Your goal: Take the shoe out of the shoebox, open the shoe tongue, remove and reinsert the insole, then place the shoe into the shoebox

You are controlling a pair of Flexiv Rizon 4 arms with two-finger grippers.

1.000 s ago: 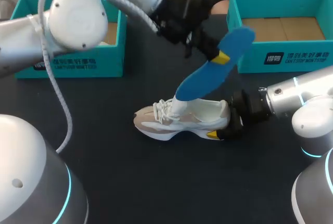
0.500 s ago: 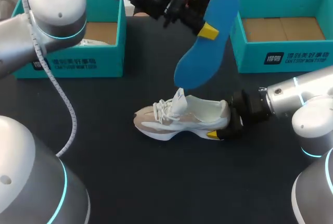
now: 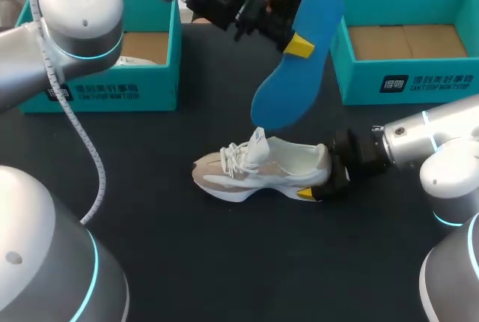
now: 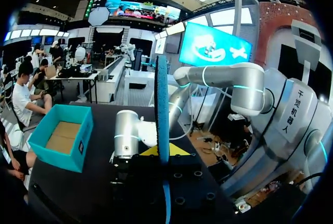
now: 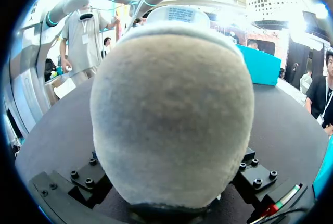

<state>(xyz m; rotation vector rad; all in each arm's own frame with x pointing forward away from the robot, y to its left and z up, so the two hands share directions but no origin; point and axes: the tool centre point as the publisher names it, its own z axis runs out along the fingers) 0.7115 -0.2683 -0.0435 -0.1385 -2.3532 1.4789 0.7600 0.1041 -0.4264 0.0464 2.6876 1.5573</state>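
Observation:
A white and beige shoe (image 3: 254,172) stands on its sole on the dark table, toe to the left, tongue (image 3: 258,142) pulled up. My right gripper (image 3: 318,183) clasps its heel from the right; the heel (image 5: 171,120) fills the right wrist view between the fingers. A blue insole (image 3: 288,90) hangs slanted in the air above the shoe, clear of it, its lower end just over the tongue. My left gripper (image 3: 298,45) is shut on it near its upper half. Seen edge-on in the left wrist view, the insole (image 4: 162,104) is a thin blue strip.
A teal shoebox (image 3: 97,75) stands at the back left with something white inside. A second teal shoebox (image 3: 408,75), showing a bare cardboard floor, stands at the back right. My left arm's cable (image 3: 82,135) loops over the table's left part.
My left gripper has lifted the insole up and back, pulling its lower end farther from the shoe. The shoe and my right gripper have stayed put.

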